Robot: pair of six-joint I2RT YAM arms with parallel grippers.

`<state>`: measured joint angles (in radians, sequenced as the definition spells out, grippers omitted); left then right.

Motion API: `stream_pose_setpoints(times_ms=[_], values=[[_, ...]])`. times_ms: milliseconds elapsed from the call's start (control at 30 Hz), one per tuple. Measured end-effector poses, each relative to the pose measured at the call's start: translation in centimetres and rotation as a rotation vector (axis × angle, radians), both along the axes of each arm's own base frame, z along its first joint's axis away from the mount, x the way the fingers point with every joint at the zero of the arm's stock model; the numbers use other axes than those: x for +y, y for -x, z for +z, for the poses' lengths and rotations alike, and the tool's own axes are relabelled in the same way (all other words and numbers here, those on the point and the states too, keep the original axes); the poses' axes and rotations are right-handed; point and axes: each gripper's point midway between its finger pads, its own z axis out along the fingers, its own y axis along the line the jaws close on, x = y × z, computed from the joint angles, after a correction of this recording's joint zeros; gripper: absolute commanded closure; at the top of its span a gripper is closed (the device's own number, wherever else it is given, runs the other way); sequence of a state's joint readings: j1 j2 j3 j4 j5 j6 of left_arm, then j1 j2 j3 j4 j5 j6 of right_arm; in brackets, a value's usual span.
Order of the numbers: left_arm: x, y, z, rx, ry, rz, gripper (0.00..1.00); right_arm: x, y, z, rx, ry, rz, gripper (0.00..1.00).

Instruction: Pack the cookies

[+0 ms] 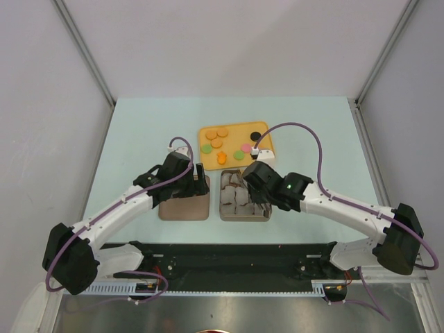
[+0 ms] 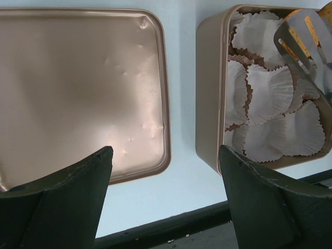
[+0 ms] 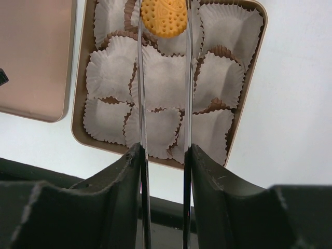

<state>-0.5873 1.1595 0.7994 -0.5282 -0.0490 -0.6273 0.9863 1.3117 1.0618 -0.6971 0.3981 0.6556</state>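
The right pincer [image 3: 164, 150] is pressed onto metal tongs [image 2: 285, 44], whose blades flank an orange cookie [image 3: 163, 18] at the top of the right wrist view, over the paper cups [image 3: 109, 72] in the gold box [image 3: 75, 127]. The left pincer [image 2: 165, 153] stands spread above the tabletop [image 2: 181, 104], between the box and a flat gold tray [image 2: 78, 78]. The other cookies [image 1: 216, 137] lie in the yellow tray [image 1: 236, 130], upper centre of the top view.

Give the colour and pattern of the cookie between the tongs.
Orange, dotted with small dots; the cookie shows best in the right wrist view.
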Motion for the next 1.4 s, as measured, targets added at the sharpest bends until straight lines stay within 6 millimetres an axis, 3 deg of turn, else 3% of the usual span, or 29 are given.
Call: stream_pose_setpoints(times_ms=[367,1100,1300,1400], values=[[0.0,0.0,0.0,0.0,0.0,0.0,0.12,0.2,0.3,0.5,-0.024,-0.003,0.001,0.5],[0.0,0.1,0.0,0.001,0.0,0.0,0.13,0.0,1.2,0.0,-0.024,-0.005,-0.023,0.47],[0.1,0.1,0.1,-0.004,0.003,0.001,0.13,-0.6,0.8,1.6,-0.062,-0.049,-0.032,0.47],[0.1,0.2,0.1,-0.005,0.004,0.0,0.13,-2.0,-0.5,3.3,-0.09,-0.093,-0.072,0.47]])
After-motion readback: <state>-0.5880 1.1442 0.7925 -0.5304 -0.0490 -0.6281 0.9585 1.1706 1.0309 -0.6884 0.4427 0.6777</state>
